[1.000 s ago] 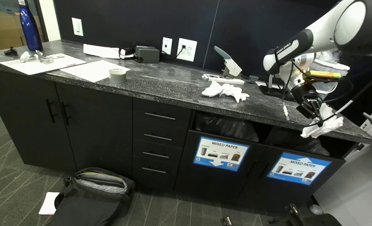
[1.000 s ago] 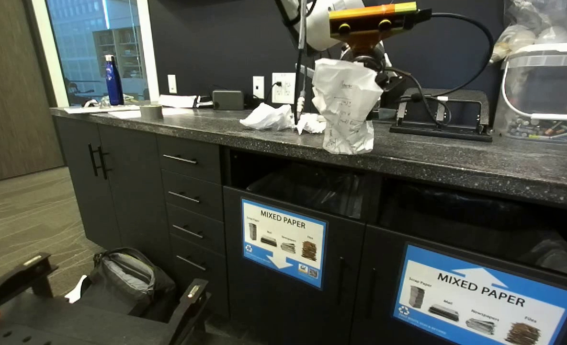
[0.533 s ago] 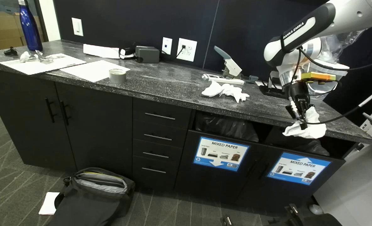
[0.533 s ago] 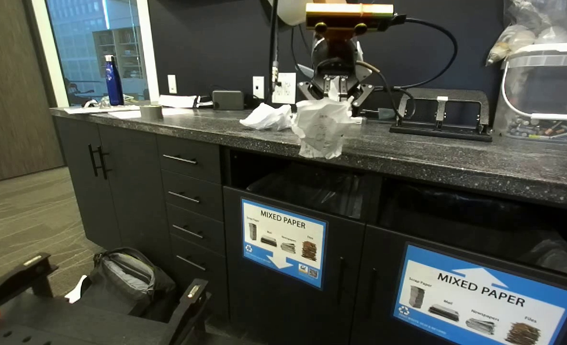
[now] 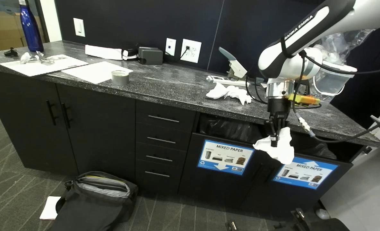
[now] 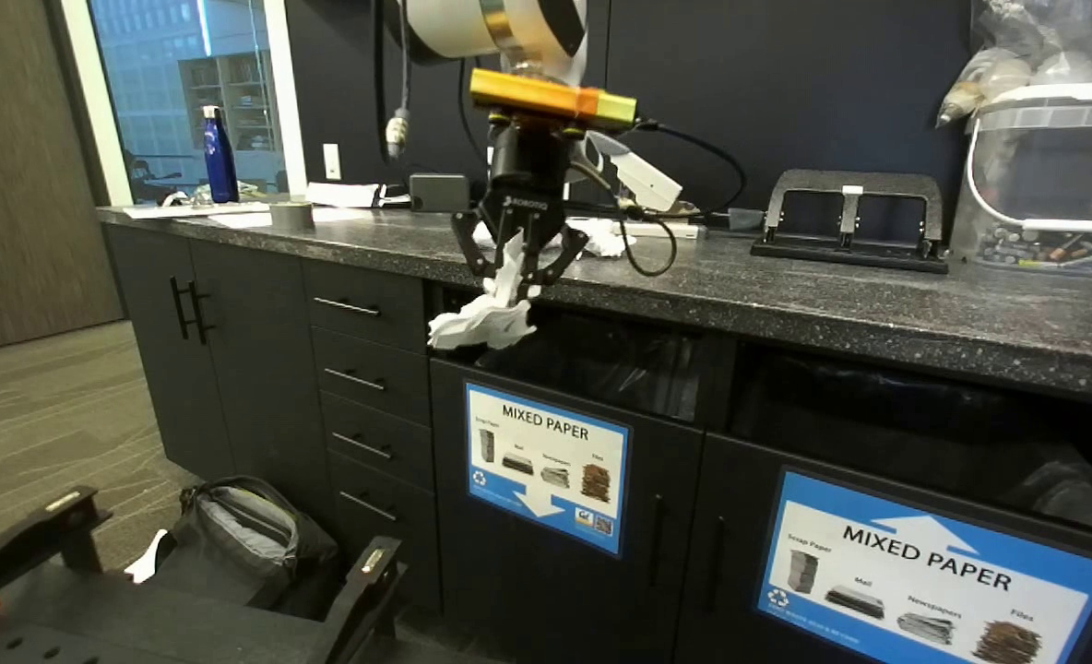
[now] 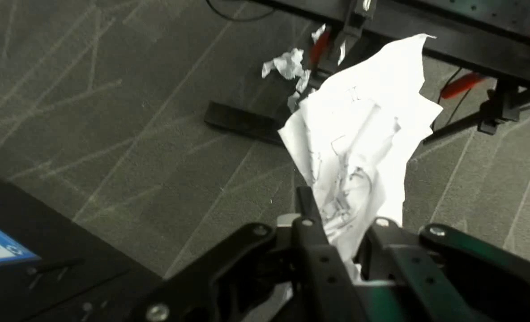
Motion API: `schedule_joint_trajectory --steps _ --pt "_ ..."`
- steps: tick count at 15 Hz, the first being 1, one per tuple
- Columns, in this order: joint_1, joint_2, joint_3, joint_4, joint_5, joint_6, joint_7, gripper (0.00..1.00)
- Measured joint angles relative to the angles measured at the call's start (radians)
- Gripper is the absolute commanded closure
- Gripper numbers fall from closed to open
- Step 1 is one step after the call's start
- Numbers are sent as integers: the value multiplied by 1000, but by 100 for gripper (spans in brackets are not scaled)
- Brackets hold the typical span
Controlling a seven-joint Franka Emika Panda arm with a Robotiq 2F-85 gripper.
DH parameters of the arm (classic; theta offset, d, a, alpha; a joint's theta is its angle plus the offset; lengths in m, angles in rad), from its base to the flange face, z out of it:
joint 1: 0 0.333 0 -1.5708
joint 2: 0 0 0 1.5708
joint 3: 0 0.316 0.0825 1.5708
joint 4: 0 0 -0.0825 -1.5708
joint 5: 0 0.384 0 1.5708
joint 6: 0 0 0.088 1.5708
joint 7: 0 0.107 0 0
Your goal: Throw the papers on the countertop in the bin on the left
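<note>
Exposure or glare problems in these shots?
In the wrist view, the held paper is partly washed out, its marks hard to read; in an exterior view, the bin opening above the down-arrow label lies in shadow with pale glints, and the countertop shows mild sheen.

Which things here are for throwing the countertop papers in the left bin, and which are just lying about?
For the job:
hand
crumpled sheet gripped in it
crumpled paper on the countertop
left-hand MIXED PAPER bin

Just lying about:
blue water bottle
grey tape roll
flat white sheets
three-hole punch
clear bucket
open dark bag
</note>
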Motion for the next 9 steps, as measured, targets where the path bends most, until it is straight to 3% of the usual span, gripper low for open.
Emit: schedule_joint_trajectory --steps 4,9 --pt "40 -40 14 -195 42 326 11 81" --pt "84 11 13 -301 43 737 174 81"
